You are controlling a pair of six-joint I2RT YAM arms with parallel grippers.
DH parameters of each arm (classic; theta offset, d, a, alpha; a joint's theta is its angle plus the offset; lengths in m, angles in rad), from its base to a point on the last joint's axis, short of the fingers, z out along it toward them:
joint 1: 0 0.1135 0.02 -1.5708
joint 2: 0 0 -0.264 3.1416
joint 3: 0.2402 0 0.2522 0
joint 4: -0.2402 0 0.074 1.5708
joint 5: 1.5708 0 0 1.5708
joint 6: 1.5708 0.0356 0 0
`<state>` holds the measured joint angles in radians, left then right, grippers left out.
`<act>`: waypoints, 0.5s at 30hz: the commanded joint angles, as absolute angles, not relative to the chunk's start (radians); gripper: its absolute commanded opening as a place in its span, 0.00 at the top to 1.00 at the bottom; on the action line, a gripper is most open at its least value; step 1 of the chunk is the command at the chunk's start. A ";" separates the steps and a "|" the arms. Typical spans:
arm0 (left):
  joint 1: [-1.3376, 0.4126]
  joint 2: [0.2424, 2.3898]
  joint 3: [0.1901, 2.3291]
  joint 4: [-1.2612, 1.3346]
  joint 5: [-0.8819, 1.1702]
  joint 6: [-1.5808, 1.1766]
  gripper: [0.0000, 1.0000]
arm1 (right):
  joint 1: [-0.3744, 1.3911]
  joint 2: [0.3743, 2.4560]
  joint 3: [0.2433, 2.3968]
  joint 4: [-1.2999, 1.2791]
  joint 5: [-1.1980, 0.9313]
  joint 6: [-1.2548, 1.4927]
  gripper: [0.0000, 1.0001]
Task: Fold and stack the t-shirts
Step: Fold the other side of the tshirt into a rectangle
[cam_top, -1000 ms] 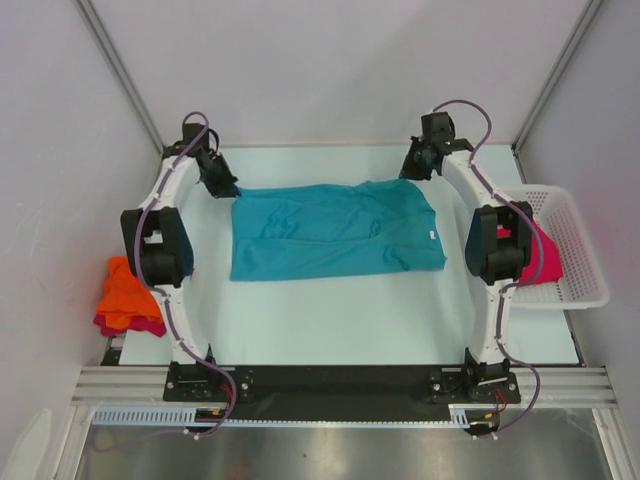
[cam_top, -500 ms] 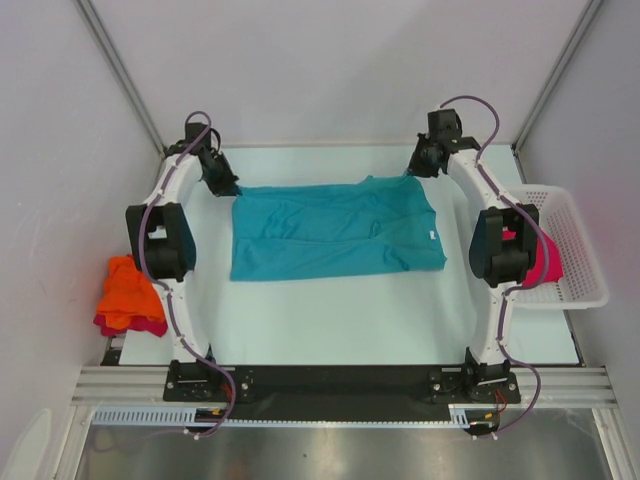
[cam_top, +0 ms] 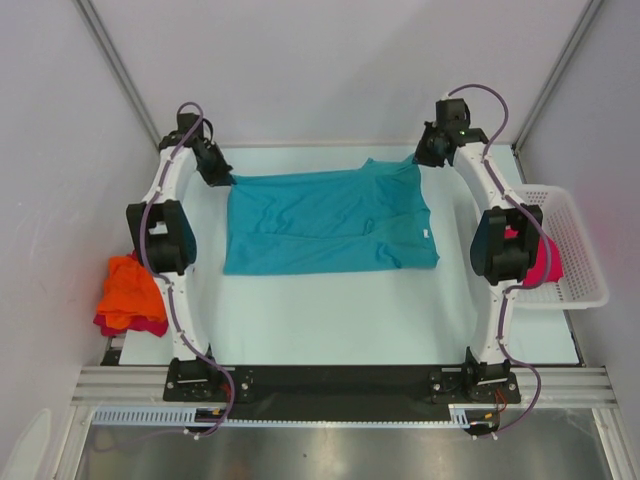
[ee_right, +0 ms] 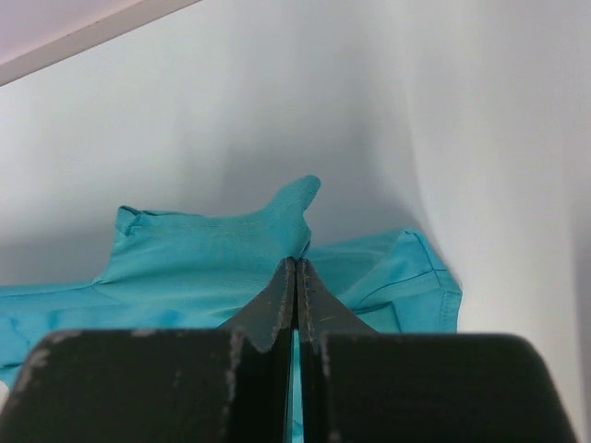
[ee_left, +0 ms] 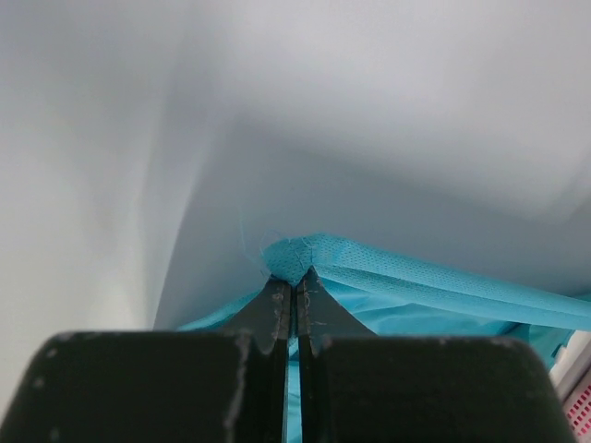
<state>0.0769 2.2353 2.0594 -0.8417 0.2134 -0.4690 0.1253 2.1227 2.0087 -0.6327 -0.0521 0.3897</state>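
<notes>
Table: we are working at a pale table (cam_top: 330, 310).
Teal t-shirt: it (cam_top: 320, 220) is lying spread out in the middle of the table, between our two arms.
Basket: a white basket (cam_top: 580, 250) is sitting at the table's right edge.
Orange t-shirt: it (cam_top: 125, 290) is lying in a heap by the left edge.
Pink t-shirt: it (cam_top: 545, 262) is resting in the basket, partly hidden behind our right arm.
Left gripper: our left gripper (ee_left: 295, 281) is pinching the teal t-shirt's far left corner, fingers squeezed together on the cloth.
Right gripper: our right gripper (ee_right: 295, 268) is pinching the far right corner the same way.
</notes>
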 commanded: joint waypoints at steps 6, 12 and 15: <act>0.097 2.174 2.007 -0.841 0.201 -0.436 1.00 | 0.140 2.060 1.926 -0.624 -0.026 0.370 1.00; 0.092 2.048 1.812 -0.769 0.212 -0.446 1.00 | 0.158 1.954 1.747 -0.578 -0.011 0.376 1.00; 0.089 1.988 1.718 -0.726 0.212 -0.449 1.00 | 0.163 1.905 1.663 -0.565 -0.003 0.382 1.00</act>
